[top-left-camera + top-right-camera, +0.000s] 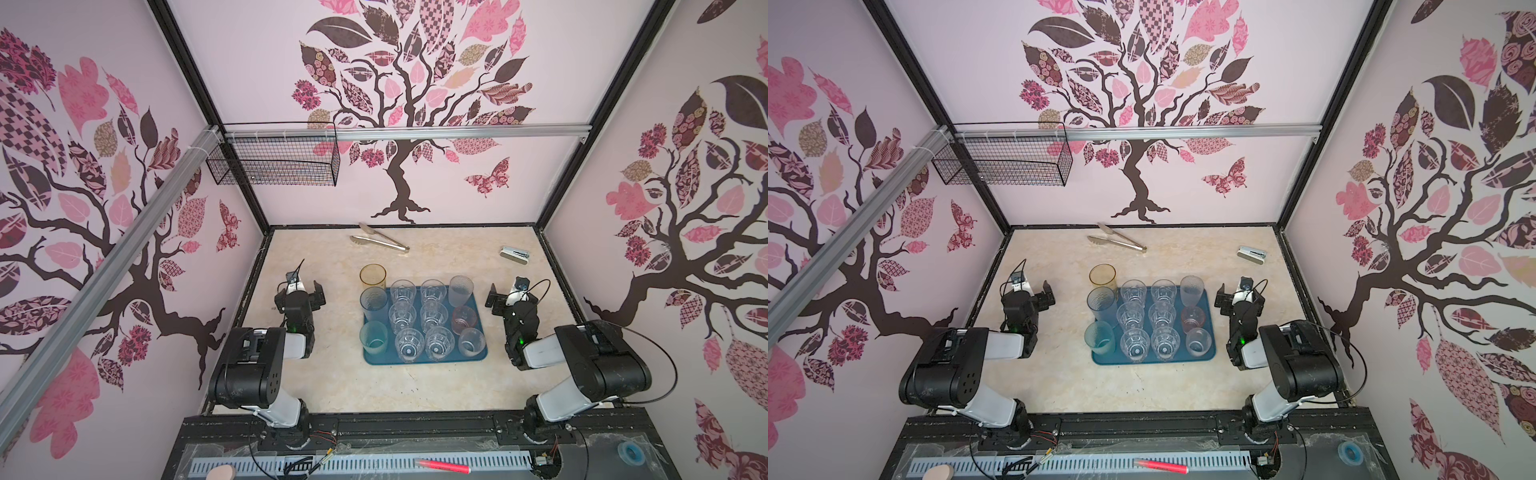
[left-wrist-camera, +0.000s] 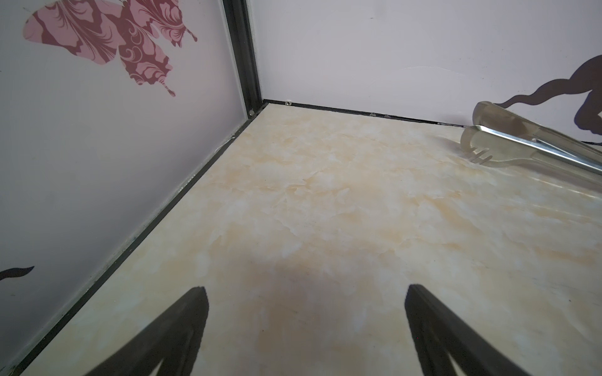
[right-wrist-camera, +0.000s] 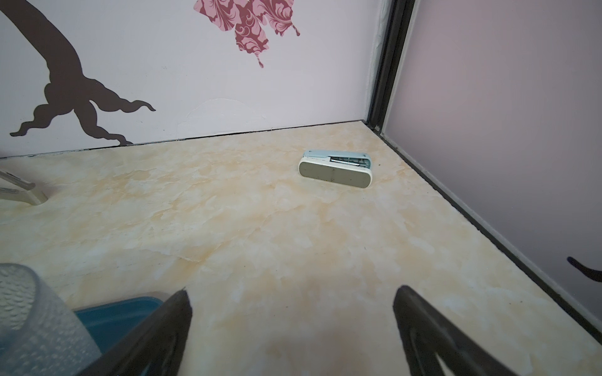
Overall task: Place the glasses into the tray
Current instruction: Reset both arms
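Glasses (image 1: 434,316) crowd tray (image 1: 453,360); left fingers (image 2: 182,325), right fingers (image 3: 169,325) spread wide, empty. Stapler (image 3: 335,171) lettering unreadable.

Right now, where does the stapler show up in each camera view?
Top view: the stapler lies far right on the table, at the back.
Top view: the stapler, same far-right spot.
Left wrist: not in it.
Right wrist: the stapler, near the back corner.
Shared landmark: the tongs, visible in all four.
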